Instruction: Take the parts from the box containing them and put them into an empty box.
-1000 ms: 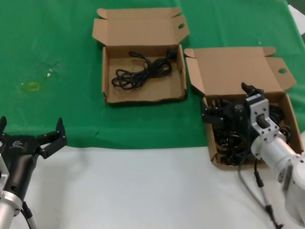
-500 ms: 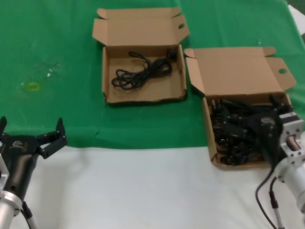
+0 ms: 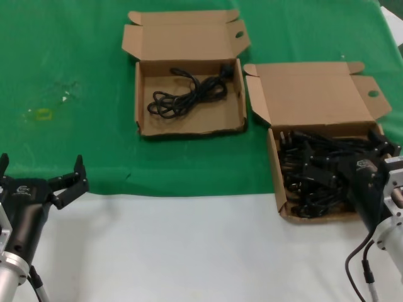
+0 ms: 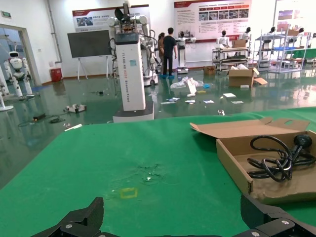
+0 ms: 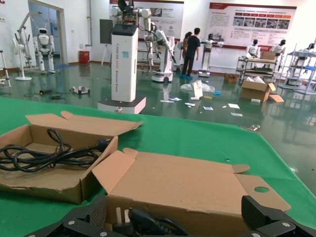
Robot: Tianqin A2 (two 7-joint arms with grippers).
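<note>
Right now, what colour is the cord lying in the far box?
Black, a looped cord against the brown cardboard box; clearest in the head view.

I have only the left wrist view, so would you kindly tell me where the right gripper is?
Observer: The right gripper hangs low over a second box, packed with cords.
Operator: Where is that box?
Observer: On the green cloth, close beside the box you see, to the robot's right of it.
Operator: Is it gripping anything?
Observer: No; its fingers are spread wide above the plugs.
</note>
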